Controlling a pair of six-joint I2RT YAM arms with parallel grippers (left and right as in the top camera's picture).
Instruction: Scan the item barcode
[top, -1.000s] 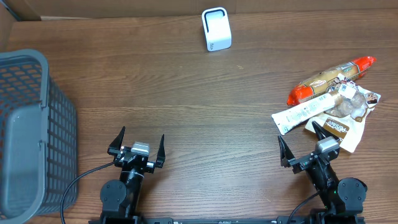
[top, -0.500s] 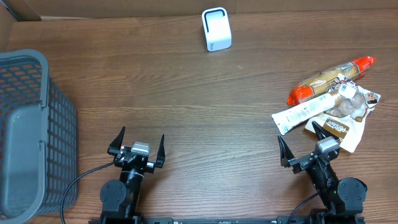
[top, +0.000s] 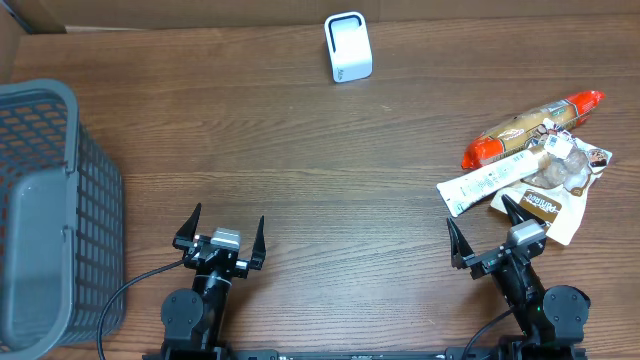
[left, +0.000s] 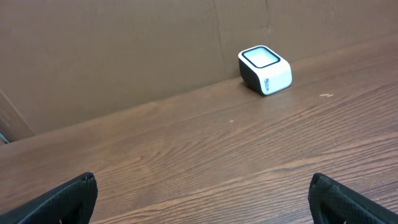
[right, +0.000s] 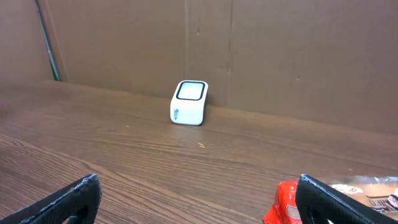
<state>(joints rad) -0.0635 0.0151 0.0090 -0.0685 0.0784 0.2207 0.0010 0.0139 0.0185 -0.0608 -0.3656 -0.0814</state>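
Over on the right of the surface (top: 320, 170), just ahead of the right jaws, heaped and overlapping: red-ended packet (top: 533, 128), white tube, brown pouch (top: 545, 205), clear bag (top: 570, 165). No barcode showing on any of them. Well apart from that heap, at the far edge by the cardboard wall (left: 124, 56): white scanner (top: 348, 46), window facing up. Far left: grey basket (top: 95, 190).

Left jaws and right jaws alike spread to the fullest, gripping nothing, parked well above the surface at the near edge.

Likely to go wrong from here:
- Pinching two wrappers at once, given how closely overlapped.
- Dragging the neighbours along and scattering the heap.
- Losing hold of glossy film, probably slick and quick to crumple under a squeeze.
- Creasing the code badly enough to spoil the read.
- Worse, presenting the wrong face to the window, with the printed side unknown until lifted and turned.
- Drooping or slipping on the long carry across to the scanner.

Compared with a second ago: no change to report. Same heap, same scanner, same wide, idle jaws.
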